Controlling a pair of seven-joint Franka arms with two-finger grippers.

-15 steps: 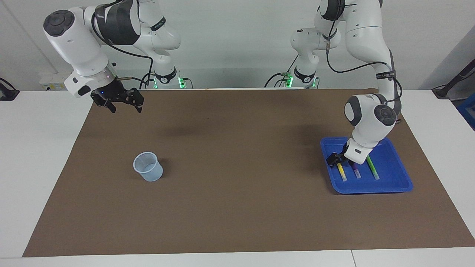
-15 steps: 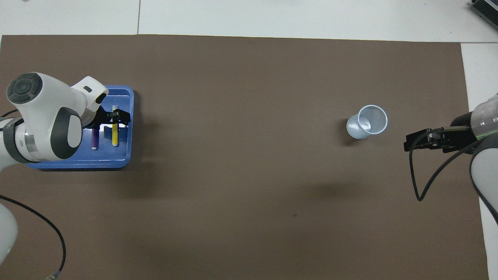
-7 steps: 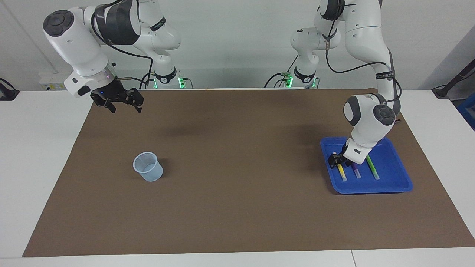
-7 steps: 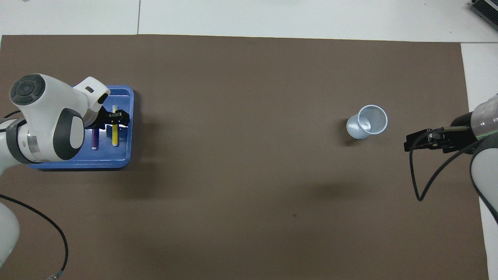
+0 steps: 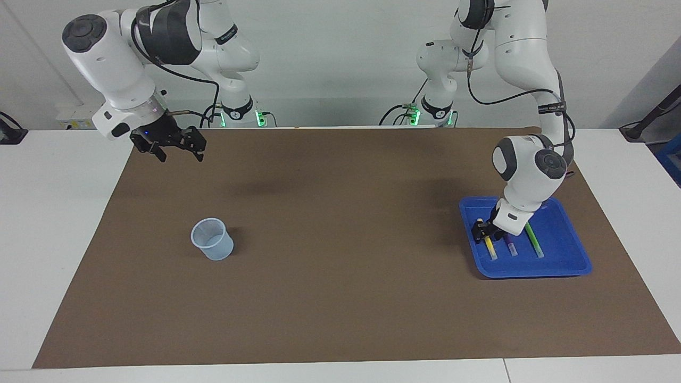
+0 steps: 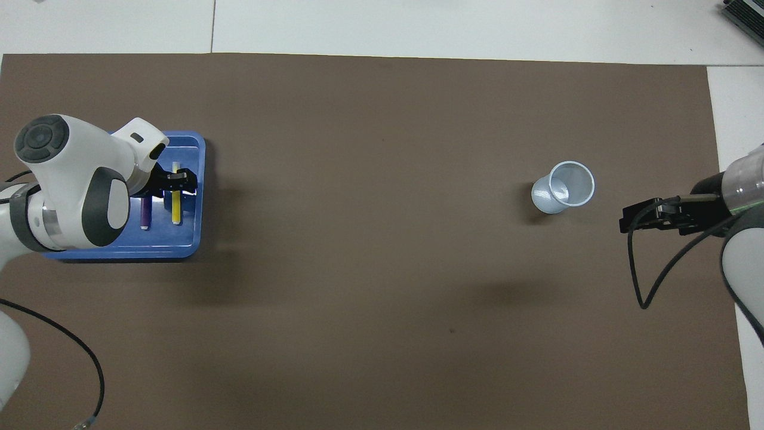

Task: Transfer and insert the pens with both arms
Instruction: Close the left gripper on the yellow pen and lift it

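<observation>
Three pens, a yellow pen (image 5: 490,248), a purple pen (image 5: 511,247) and a green pen (image 5: 534,240), lie side by side in a blue tray (image 5: 564,264) at the left arm's end of a brown mat (image 5: 340,298). The left gripper (image 5: 483,229) is down in the tray, straddling the yellow pen's middle; whether its jaws have clamped the pen cannot be told. The right gripper (image 5: 175,150) waits with jaws spread, raised over the mat's corner, with a pale cup (image 5: 212,239) standing on the mat farther from the robots.

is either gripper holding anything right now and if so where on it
The left gripper straddles the yellow pen in the blue tray, near its middle; a firm grip cannot be told. The right gripper holds nothing.
</observation>
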